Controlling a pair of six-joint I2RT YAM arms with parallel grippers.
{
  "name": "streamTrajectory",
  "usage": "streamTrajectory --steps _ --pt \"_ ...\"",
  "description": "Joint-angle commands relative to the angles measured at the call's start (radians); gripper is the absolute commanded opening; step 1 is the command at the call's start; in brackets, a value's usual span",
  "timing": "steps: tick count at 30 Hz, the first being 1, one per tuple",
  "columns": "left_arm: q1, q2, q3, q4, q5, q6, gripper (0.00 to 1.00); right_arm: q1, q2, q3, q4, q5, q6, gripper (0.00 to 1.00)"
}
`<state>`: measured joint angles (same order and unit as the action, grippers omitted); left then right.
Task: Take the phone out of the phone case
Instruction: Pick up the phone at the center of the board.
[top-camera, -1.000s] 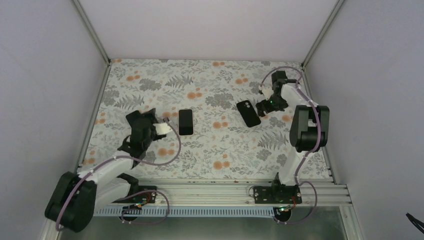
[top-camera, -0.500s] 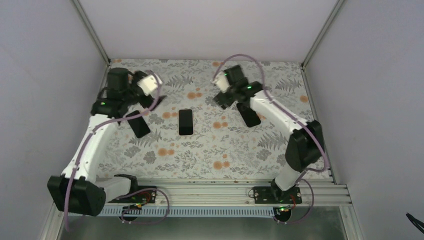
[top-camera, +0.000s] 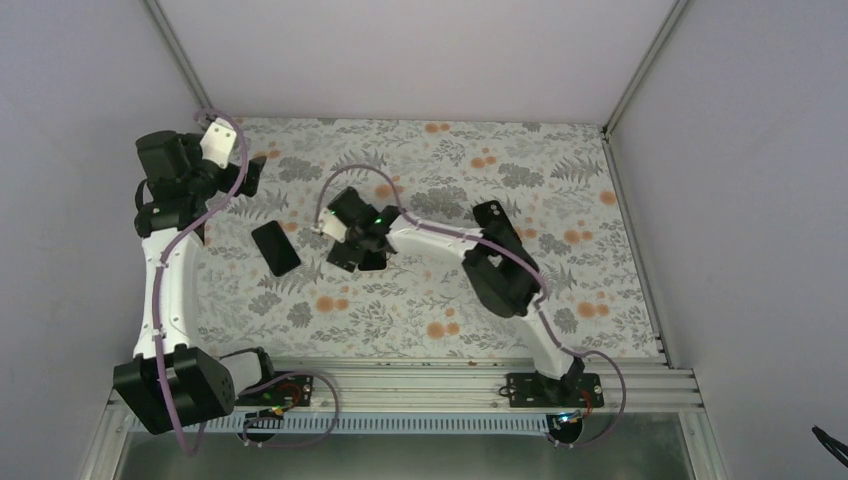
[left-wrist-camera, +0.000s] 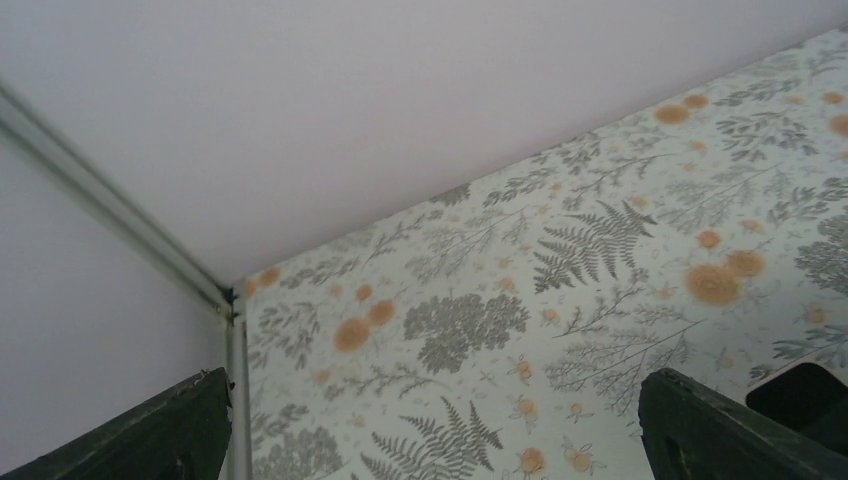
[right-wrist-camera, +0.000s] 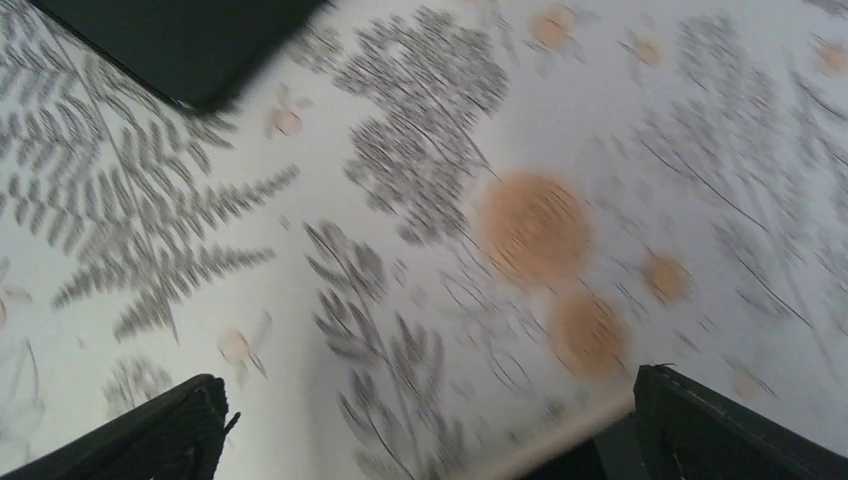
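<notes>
At the upper left of the overhead view the left gripper (left-wrist-camera: 440, 425) hangs above the far left corner of the floral tablecloth (top-camera: 440, 300), its jaws spread wide and holding nothing. Lower and left of centre, a black phone-sized slab (top-camera: 275, 248) lies flat on the cloth, clear of both arms; phone or case, I cannot tell. At centre the right gripper (right-wrist-camera: 430, 420) hovers low, jaws wide apart and empty, with a second black slab (right-wrist-camera: 170, 40) at the bottom of its blurred wrist view. Further right, a third dark piece (top-camera: 490, 212) peeks out behind the right arm
</notes>
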<state>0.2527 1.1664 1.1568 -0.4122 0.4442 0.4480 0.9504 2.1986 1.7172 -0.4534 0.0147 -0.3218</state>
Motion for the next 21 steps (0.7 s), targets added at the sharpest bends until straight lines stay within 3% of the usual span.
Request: streamTrajectory --steps 1,11,21 --pt "0.047 -0.015 -0.024 0.028 0.013 -0.034 1.0 0.039 0.103 0.104 -0.007 0.06 -0.01 1.0" --pt "0.09 0.014 -0.063 0.015 0.1 -0.01 1.0 0.034 -0.04 -0.216 0.18 0.323 -0.108 1.0" --pt "0.099 0.042 -0.072 -0.016 0.229 0.001 1.0 -0.044 -0.125 -0.423 0.169 0.31 -0.094 1.0"
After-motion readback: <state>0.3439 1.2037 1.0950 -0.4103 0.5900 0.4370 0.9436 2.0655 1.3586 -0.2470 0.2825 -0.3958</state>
